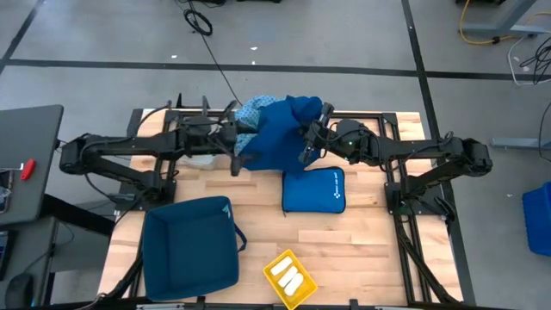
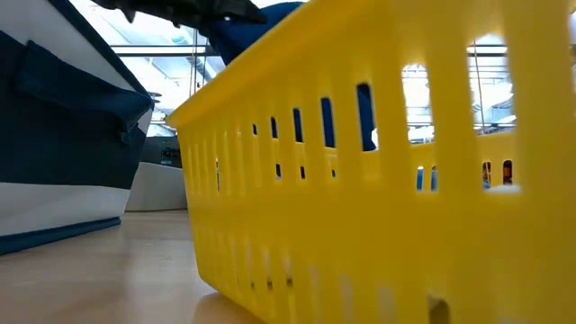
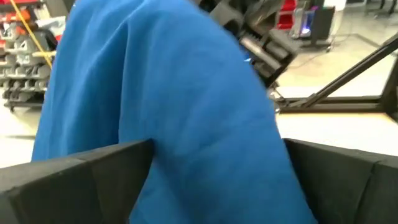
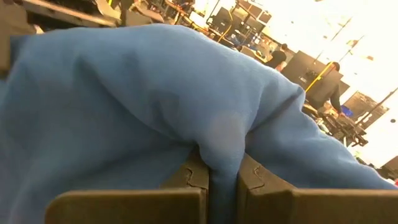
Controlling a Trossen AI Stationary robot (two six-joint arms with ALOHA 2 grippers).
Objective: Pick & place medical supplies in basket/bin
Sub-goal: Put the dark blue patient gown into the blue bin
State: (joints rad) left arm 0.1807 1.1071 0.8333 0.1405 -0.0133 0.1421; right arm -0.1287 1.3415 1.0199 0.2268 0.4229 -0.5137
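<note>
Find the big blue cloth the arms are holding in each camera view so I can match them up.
High view: blue cloth at the table's far middle, between both arms.
Low view: dark blue patch above the yellow basket.
Left wrist view: fills the centre.
Right wrist view: fills the frame, pinched by the right tool.
Shared landmark: the cloth itself.

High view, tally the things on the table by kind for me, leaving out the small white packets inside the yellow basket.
Cloths: 2, the blue cloth, held up between the arms, and a light blue patterned cloth beside it
Containers: 3, the yellow basket, the dark blue bin and a clear plastic tub
Pouches: 1, the bright blue zip pouch
Total: 6
</note>
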